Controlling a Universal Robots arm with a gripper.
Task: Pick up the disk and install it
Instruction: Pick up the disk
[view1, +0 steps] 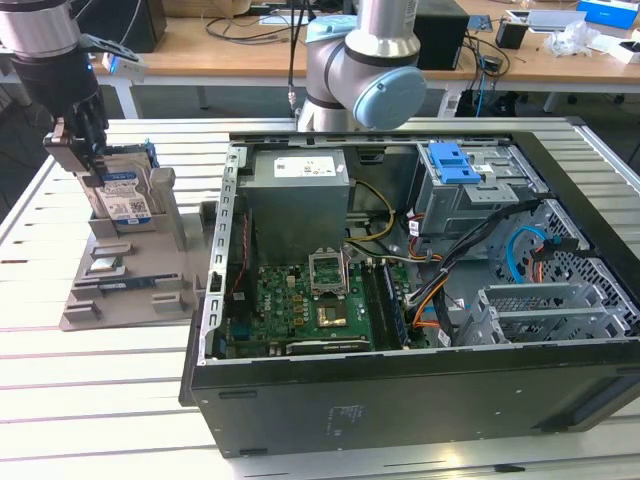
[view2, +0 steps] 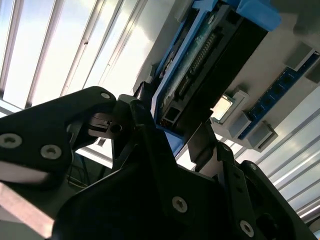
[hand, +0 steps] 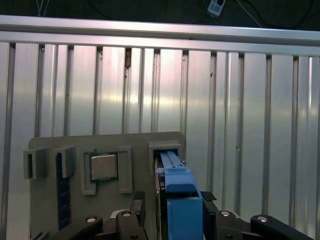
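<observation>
The disk (view1: 125, 195) stands upright on its edge in a slot of a grey holder (view1: 110, 300), at the exterior view's left, well apart from the computer case. The slatted metal table (view1: 100, 400) carries everything. The open computer case (view1: 400, 400) lies on its side, its circuit board and a grey drive cage (view1: 470, 200) with a blue bracket (view1: 450, 160) facing up. The robot arm (view1: 370, 70) rises behind the case. The gripper (view1: 88, 170) is over the holder, and in both wrist views its fingers (hand: 207, 200) stand part open on either side of the disk (hand: 182, 200), not yet pinching its blue-railed end (view2: 200, 65). A square chip (hand: 104, 166) sits in the holder just beside the disk.
</observation>
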